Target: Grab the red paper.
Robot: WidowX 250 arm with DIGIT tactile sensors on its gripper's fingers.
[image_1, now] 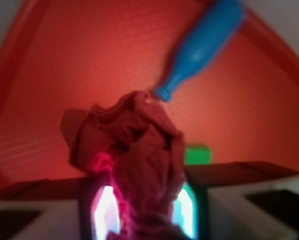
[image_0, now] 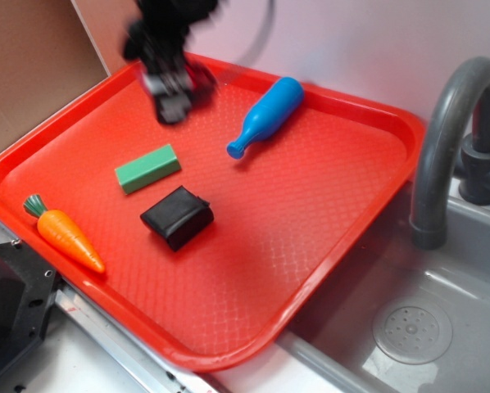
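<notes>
The end effector [image_0: 175,92] hung blurred over the tray's [image_0: 327,237] 11 o'clock corner, pinching the red paper [image_1: 132,145] between its fingers [image_1: 105,207]. The blue bottle [image_0: 267,115] lay at 1 o'clock of the green block [image_0: 147,168].

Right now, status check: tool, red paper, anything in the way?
Tool shut on red paper, lifted over the tray's far left corner. Blue bottle and green block nearby, not touching. Nothing blocking.
</notes>
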